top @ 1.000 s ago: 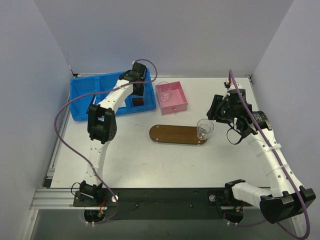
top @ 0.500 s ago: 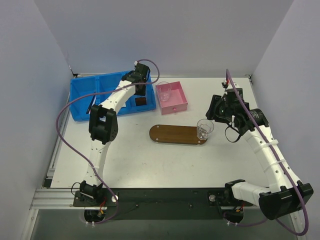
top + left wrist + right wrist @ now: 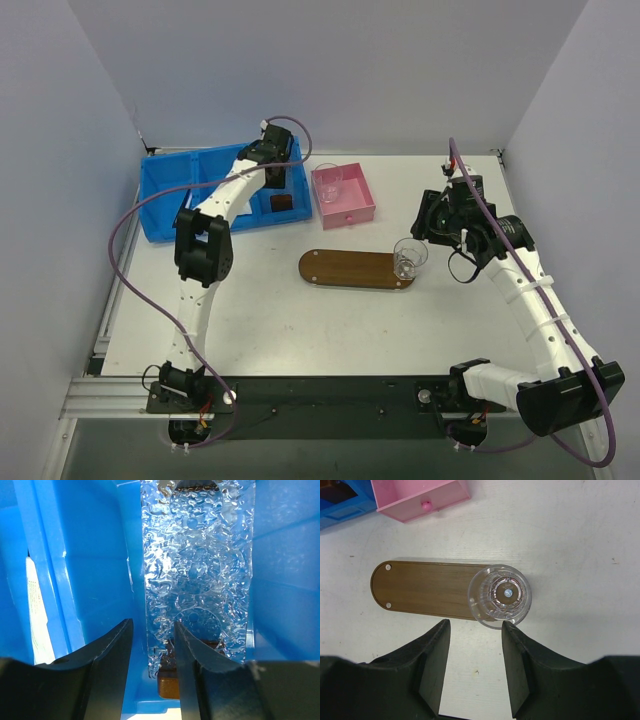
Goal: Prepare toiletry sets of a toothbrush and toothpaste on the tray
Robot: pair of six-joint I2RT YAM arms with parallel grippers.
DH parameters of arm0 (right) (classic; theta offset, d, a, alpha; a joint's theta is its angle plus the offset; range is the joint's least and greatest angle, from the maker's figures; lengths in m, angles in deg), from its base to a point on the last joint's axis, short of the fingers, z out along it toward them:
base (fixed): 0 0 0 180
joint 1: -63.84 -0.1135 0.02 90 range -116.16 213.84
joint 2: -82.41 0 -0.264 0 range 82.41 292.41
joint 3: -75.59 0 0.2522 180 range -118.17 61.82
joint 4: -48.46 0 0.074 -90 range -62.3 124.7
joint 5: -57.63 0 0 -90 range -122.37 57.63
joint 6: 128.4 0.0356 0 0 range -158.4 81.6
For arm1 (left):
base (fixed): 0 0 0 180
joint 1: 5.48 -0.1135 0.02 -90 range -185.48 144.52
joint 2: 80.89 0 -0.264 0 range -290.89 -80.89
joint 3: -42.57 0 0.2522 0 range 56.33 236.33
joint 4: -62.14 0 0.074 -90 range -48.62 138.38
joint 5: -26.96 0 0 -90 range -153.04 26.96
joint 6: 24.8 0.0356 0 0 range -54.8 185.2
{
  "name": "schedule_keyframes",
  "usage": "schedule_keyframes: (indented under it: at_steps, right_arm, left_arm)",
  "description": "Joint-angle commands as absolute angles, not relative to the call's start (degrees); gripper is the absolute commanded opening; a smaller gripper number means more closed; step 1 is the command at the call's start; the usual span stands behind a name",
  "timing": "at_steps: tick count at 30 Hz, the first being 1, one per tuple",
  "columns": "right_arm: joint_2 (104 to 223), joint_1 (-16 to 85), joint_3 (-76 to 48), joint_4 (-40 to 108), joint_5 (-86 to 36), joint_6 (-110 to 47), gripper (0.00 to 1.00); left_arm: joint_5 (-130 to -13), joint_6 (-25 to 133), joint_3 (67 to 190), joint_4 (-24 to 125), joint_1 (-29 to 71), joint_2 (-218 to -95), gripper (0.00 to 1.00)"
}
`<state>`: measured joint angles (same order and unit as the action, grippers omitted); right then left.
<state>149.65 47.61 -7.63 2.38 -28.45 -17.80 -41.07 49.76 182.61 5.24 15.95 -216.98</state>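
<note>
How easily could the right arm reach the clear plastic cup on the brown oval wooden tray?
Probably easily: the open right pincer hovers near the clear plastic cup, nothing standing between them.

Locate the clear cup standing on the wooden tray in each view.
Top external: cup right of centre, on the tray's right end.
Left wrist: not in it.
Right wrist: cup near the middle, on the same end.
Shared landmark: the pink box, up-left of the cup in both.

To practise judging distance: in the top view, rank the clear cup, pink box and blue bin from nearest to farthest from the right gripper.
1. Clear cup, on the tray's right end, beside the right gripper.
2. Pink box, farther left.
3. Blue bin, far left.
</note>
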Motion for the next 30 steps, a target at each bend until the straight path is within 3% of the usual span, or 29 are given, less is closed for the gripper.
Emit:
schedule_keyframes:
  at_steps: [1, 10, 21, 30]
  right_arm:
    - [150.3, 47.3, -9.5, 1.6, -28.2, -18.3, 0.41]
    - [150.4, 47.2, -10.1, 1.6, -28.4, -18.1, 0.41]
    - [150.1, 47.3, -9.9, 1.7, -29.0, -18.2, 0.41]
    - [150.0, 47.3, -9.5, 2.5, -28.7, -18.4, 0.40]
  left_arm:
    - [-45.3, 49.3, 182.7, 6.6, 15.0, -217.1, 0.49]
    - [-47.7, 47.8, 183.1, 3.4, 15.0, -220.2, 0.47]
    - [-48.5, 47.4, 183.9, 4.3, 14.9, -217.6, 0.02]
    - [-49.7, 48.3, 183.4, 6.3, 14.9, -213.4, 0.00]
